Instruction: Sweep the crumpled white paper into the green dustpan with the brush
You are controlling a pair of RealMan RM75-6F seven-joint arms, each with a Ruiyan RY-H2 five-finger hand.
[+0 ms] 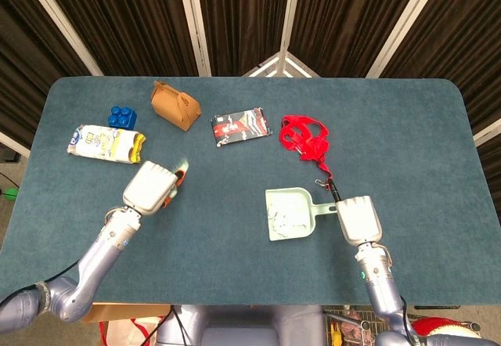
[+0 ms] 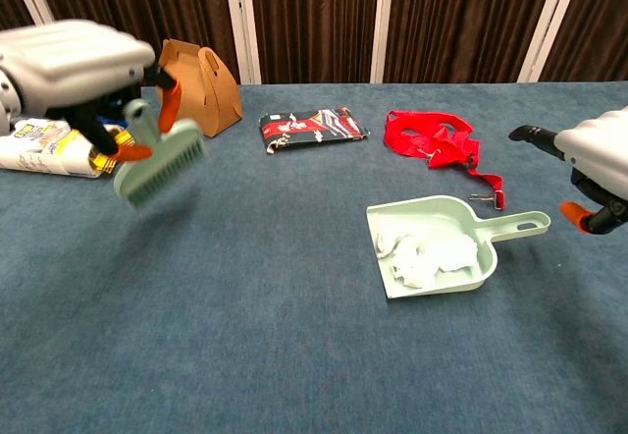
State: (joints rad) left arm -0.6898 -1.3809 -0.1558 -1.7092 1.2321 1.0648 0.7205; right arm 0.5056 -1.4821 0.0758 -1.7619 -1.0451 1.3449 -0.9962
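The green dustpan (image 1: pixel 286 200) (image 2: pixel 433 219) lies flat right of the table's middle, with the crumpled white paper (image 1: pixel 283 221) (image 2: pixel 428 257) inside it. My left hand (image 1: pixel 152 188) (image 2: pixel 73 64) hovers at the near left and grips the pale green brush (image 2: pixel 160 164), bristles tilted downward; from the head view the hand hides most of the brush. My right hand (image 1: pixel 358 219) (image 2: pixel 600 163) hangs just right of the dustpan's handle (image 2: pixel 519 225), fingers apart, holding nothing and apart from the handle.
At the back left are a brown paper bag (image 1: pixel 174 105), a blue brick (image 1: pixel 121 116) and a snack packet (image 1: pixel 106 142). A black-and-red packet (image 1: pixel 241 126) and a red strap (image 1: pixel 305 139) lie behind the dustpan.
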